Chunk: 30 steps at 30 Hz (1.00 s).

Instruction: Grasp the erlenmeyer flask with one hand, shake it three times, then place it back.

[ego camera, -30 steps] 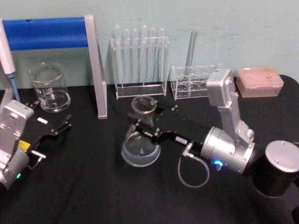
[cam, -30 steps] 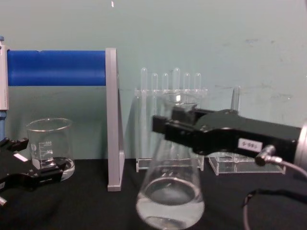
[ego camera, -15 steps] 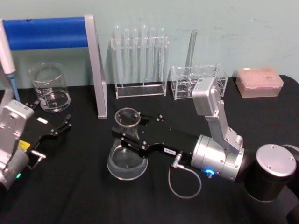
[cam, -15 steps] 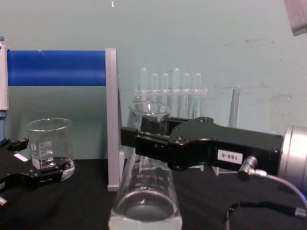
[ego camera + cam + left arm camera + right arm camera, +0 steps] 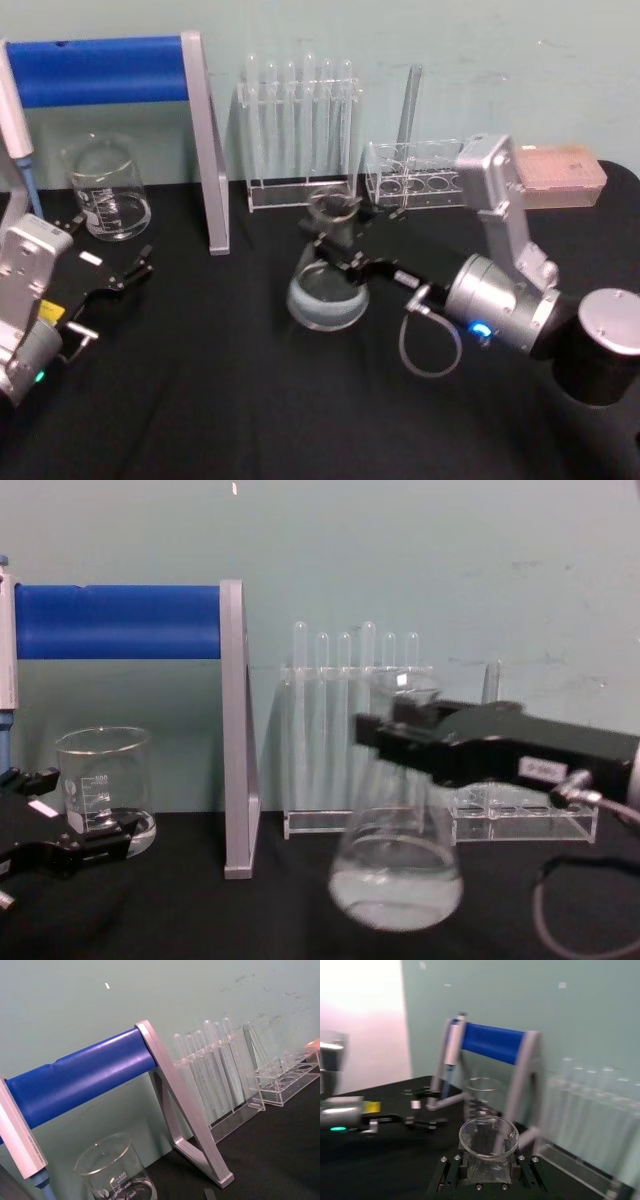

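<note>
The clear erlenmeyer flask (image 5: 327, 289) hangs tilted above the black table (image 5: 220, 400), right of centre, with a little liquid in its wide base (image 5: 396, 880). My right gripper (image 5: 338, 247) is shut on the flask's neck, its black fingers (image 5: 451, 1170) on either side just below the flared rim (image 5: 489, 1135). In the chest view the right gripper (image 5: 400, 742) reaches in from the right and the flask is blurred. My left gripper (image 5: 105, 252) rests open and empty at the table's left, near the beaker.
A glass beaker (image 5: 105, 190) stands back left beside a blue-barred grey stand (image 5: 205, 150) holding a pipette (image 5: 15, 120). A test tube rack (image 5: 300, 130), a second clear rack (image 5: 415, 175) and a pink box (image 5: 560, 175) line the back.
The right gripper swung the flask left half a second ago and has now carried it back to the right and farther from me. The left arm has not moved.
</note>
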{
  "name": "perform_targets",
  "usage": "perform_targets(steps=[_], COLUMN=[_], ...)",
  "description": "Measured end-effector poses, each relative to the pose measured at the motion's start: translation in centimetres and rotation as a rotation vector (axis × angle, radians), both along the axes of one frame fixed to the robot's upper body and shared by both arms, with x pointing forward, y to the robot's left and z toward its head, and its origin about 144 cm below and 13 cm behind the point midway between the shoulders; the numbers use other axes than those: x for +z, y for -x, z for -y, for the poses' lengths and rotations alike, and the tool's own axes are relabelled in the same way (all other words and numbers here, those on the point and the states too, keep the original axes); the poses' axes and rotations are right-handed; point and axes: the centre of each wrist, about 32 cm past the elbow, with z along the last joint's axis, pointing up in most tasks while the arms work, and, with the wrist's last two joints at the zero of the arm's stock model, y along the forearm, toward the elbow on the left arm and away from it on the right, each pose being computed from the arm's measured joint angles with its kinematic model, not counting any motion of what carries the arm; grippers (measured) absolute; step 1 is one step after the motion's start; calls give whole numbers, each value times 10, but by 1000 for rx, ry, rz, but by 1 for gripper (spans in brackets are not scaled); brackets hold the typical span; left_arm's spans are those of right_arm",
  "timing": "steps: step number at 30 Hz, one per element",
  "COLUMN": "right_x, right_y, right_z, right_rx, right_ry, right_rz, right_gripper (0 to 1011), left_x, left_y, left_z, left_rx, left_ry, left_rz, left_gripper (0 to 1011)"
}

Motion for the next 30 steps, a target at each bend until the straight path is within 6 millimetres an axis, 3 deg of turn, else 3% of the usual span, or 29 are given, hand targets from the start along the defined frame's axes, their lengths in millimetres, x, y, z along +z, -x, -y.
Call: perform_targets(steps=[17,30], right_x=[2,0], right_y=[-17,-17], right_z=[47,51], right_rx=[-270,-298], right_ry=[15,8], right_rz=[25,17], right_gripper=[449,450], left_x=[0,0], left_y=[0,0], left_z=[0,0], left_rx=[0,0], left_ry=[0,0], left_rz=[0,0], left_gripper=[1001,1001])
